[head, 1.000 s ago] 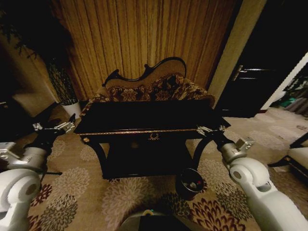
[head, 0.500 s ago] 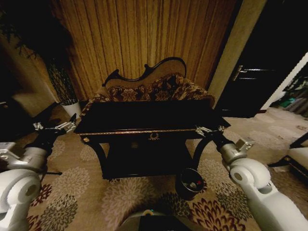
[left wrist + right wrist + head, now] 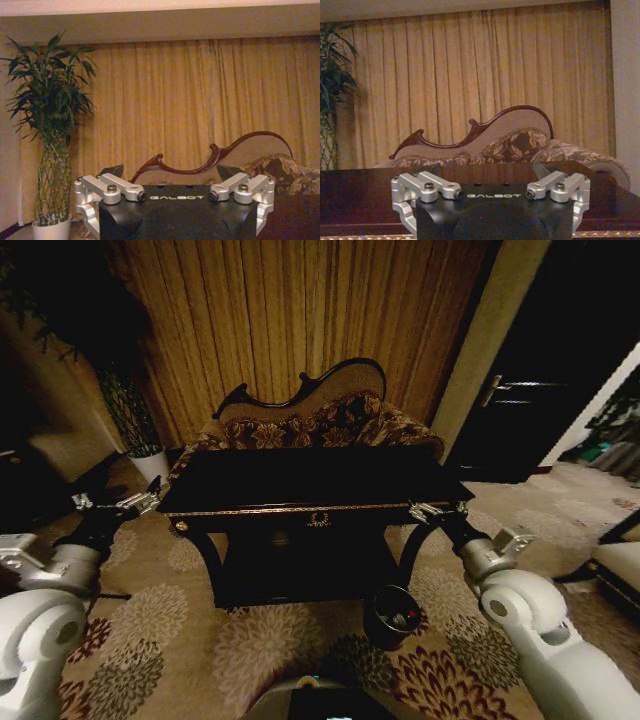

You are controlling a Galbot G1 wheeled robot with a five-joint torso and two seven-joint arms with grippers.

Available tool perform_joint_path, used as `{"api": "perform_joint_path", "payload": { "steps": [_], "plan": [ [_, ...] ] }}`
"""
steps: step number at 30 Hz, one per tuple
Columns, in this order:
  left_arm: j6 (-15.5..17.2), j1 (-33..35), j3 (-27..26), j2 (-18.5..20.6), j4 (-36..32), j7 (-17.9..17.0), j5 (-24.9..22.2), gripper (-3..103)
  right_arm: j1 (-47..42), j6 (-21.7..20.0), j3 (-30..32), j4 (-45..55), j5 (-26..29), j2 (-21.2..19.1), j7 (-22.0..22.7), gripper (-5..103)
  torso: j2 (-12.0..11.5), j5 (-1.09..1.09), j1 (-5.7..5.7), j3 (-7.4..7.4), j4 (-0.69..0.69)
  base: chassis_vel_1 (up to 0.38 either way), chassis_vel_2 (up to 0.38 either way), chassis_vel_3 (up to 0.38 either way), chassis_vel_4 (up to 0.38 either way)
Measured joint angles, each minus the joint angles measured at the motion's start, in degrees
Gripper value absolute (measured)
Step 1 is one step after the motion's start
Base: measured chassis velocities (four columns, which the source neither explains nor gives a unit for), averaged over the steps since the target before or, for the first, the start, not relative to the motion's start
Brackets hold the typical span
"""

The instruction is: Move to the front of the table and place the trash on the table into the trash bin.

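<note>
Gold curtains and a floral sofa [image 3: 310, 425] stand behind the glossy black desk [image 3: 310, 480], gold-trimmed at its front. Its top looks bare — the trash [image 3: 403, 619], red among it, already lies in the trash bin [image 3: 392, 616] on the carpet by the desk's right leg. The left claw [image 3: 112, 504] and right claw [image 3: 437, 510] flank the front corners, both spread and empty — apparently idle.

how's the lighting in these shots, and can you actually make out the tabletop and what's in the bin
Head view: dim, dark at the corners, straight lines bowed; the table top reads as a plain black slab, and the trash bin shows only small red and white flecks inside. Left wrist view: warm, even light on the curtain. Right wrist view: the glossy tabletop mirrors the sofa.
</note>
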Motion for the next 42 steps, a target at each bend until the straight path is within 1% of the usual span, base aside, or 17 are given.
{"api": "perform_joint_path", "payload": {
  "steps": [10, 19, 33, 41, 42],
  "plan": [
    [0.0, 0.2, 0.2, -0.3, -0.4, 0.0, 0.2, 100, -0.4, 0.1, 0.7, 0.1, 0.0, -0.3, 0.0, 100, 0.0, 0.00, 0.00, 0.00, 0.00, 0.084, -0.080, -0.083, 0.090],
    [0.0, -0.4, 0.5, 1.2, -0.1, 0.0, 0.1, 100, -1.9, 0.2, 1.7, 0.9, 0.1, -0.2, 0.0, 100, 0.0, 0.00, 0.00, 0.00, -0.01, 0.095, -0.091, -0.092, 0.106],
    [0.2, 0.8, -0.9, 1.1, -0.9, 0.0, -0.3, 100, -2.6, 0.0, 3.1, 2.4, 0.9, -1.0, 0.3, 100, 0.0, 0.00, 0.01, 0.00, -0.01, 0.097, -0.105, -0.102, 0.097],
    [0.1, 1.4, -1.2, 0.7, -1.1, 0.2, -0.3, 100, -3.0, -0.1, 3.1, 3.1, 1.0, -1.3, 1.1, 100, 0.0, 0.00, 0.00, 0.00, 0.02, 0.133, -0.136, -0.116, 0.153],
    [0.1, 1.5, -1.2, 0.6, -1.1, 0.4, -0.3, 100, -3.4, -0.1, 3.2, 3.3, 1.0, -1.3, 1.2, 100, 0.0, 0.00, 0.00, 0.00, 0.00, 0.130, -0.147, -0.168, 0.111]
  ]
}}
